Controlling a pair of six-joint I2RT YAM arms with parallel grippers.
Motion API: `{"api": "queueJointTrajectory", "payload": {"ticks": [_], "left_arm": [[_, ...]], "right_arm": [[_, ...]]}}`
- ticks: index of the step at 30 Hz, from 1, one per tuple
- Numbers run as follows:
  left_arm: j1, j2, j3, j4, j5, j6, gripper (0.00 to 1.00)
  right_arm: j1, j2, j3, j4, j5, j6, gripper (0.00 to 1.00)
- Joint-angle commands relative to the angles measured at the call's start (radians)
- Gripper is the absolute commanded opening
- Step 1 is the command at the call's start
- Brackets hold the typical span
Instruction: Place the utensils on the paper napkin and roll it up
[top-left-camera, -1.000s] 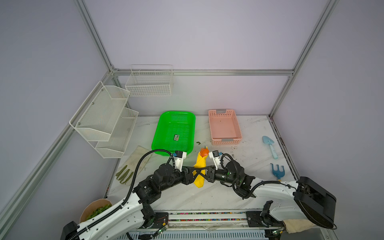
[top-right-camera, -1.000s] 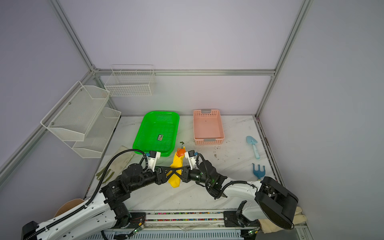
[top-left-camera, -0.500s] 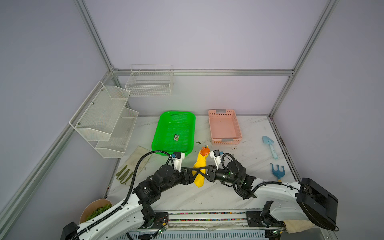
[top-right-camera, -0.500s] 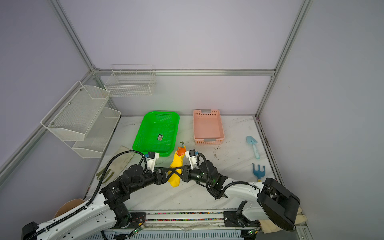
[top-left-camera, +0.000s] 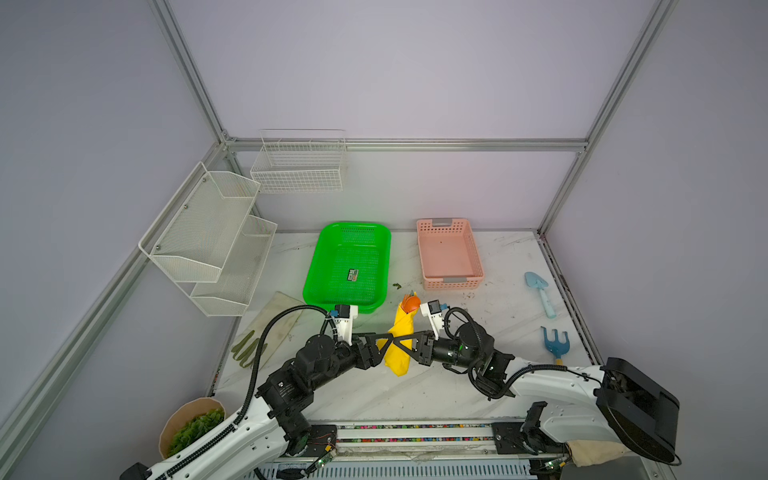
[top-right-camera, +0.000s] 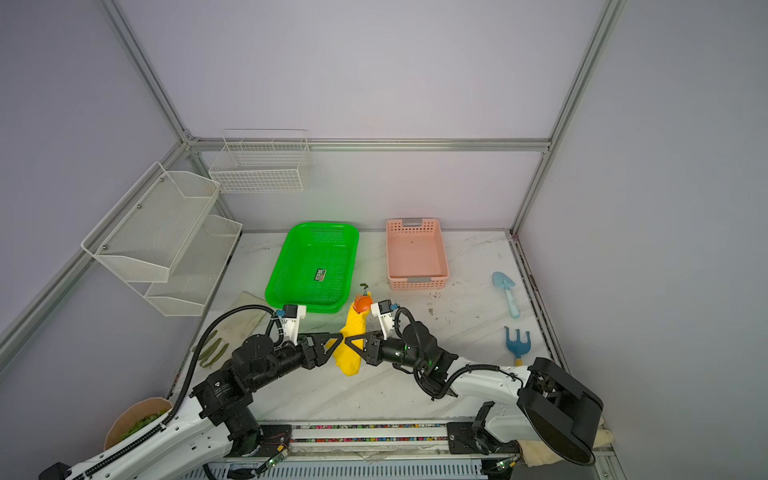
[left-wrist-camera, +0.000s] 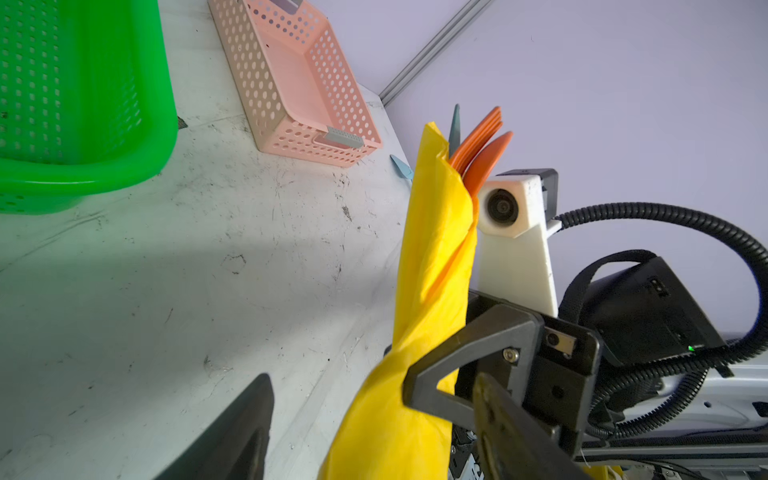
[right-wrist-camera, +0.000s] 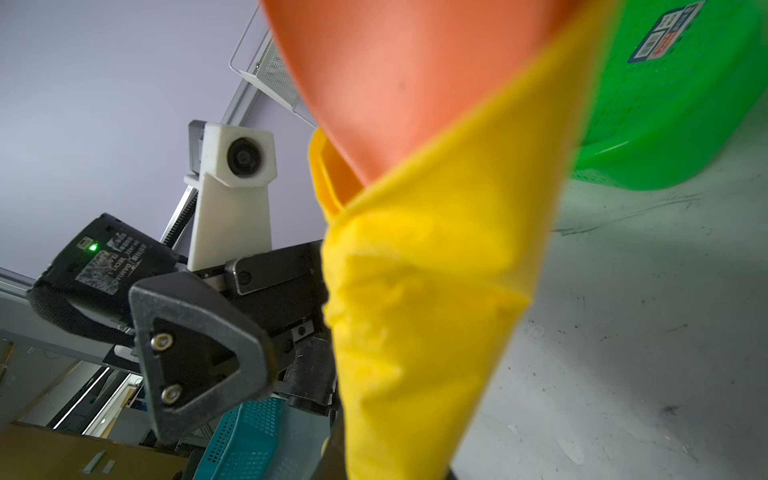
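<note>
Between left hand (top-left-camera: 384, 347) and right hand (top-left-camera: 401, 343), one yellow napkin (top-left-camera: 404, 322) around three utensils (left-wrist-camera: 478, 141).

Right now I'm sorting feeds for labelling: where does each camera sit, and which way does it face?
Both top views: high in front, looking down across the table; left arm and right arm show, left claw and right claw meeting at the napkin.
Left wrist: on the left arm, facing the right claw and pink basket; one own finger shows.
Right wrist: on the right arm, facing the left claw and green basket; its own claw barely shows.
Shared: both wrist views show the napkin, orange utensils and the opposite camera.
</note>
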Motion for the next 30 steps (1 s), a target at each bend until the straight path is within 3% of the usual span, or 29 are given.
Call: {"api": "queueJointTrajectory", "payload": {"ticks": [1,4,11,16,22,30], "left_arm": [[0.008,0.015,-0.021,0.096,0.067,0.02,0.75],[0.021,0.04,-0.011,0.126,0.1,0.031,0.7],[0.04,0.105,0.022,0.119,0.149,0.056,0.34],[0.054,0.101,0.004,0.139,0.158,0.047,0.24],[0.073,0.095,-0.022,0.201,0.19,0.033,0.04],[0.101,0.085,-0.066,0.294,0.242,0.004,0.0]], "right_arm": [[0.0,-0.01,0.003,0.056,-0.041,0.0,0.01],[-0.001,0.003,0.009,0.073,-0.066,0.004,0.01],[0.0,0.02,0.014,0.091,-0.081,0.011,0.01],[-0.001,0.014,0.013,0.092,-0.087,0.009,0.02],[-0.001,0.013,0.014,0.091,-0.098,0.008,0.09],[-0.001,0.003,0.013,0.09,-0.122,0.0,0.23]]}}
